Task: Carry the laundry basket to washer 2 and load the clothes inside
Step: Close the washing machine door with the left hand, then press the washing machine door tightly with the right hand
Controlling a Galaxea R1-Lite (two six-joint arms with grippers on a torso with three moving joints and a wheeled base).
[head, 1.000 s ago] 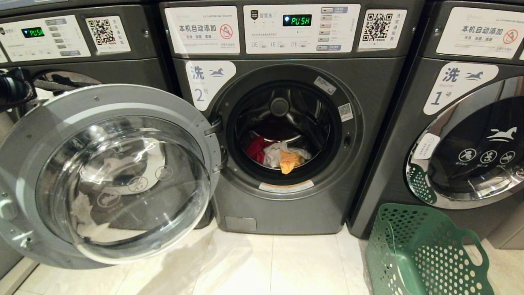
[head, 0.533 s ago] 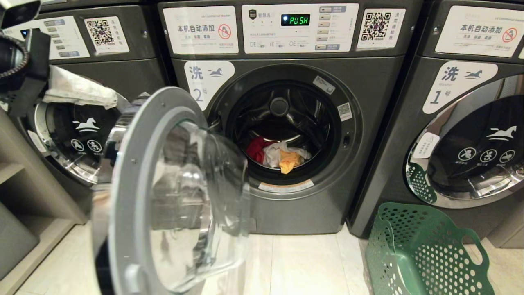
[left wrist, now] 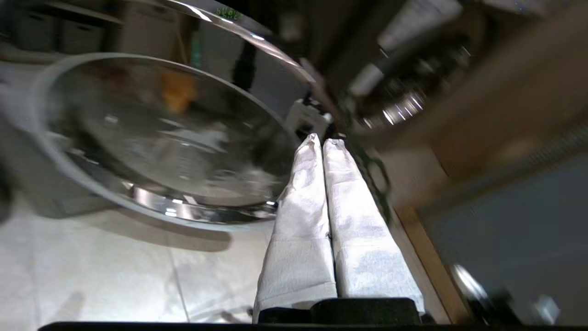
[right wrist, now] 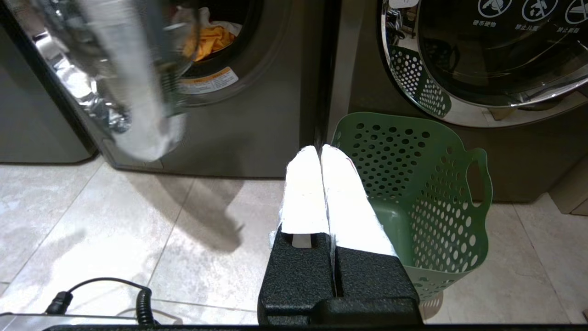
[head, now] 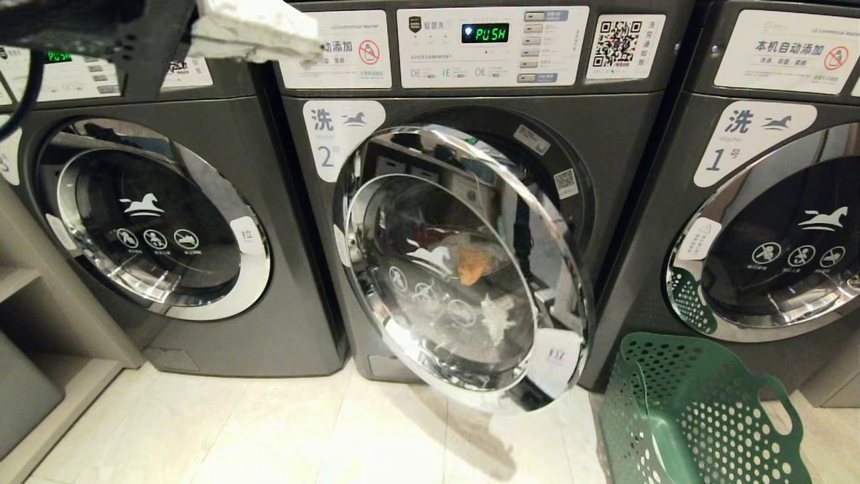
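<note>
Door on washer 2 (head: 336,134) nearly shut, clothes (head: 472,263) already in the drum

Your left gripper (head: 255,30) sits pinched shut and empty, up-left of the door (head: 463,269); right gripper (right wrist: 320,154) also shut, over the empty laundry basket (head: 699,417) by washer 1.

three washers (head: 470,222), one green laundry basket (head: 699,417), three garments (head: 470,262) behind the door glass, two pincers (right wrist: 320,149)
</note>
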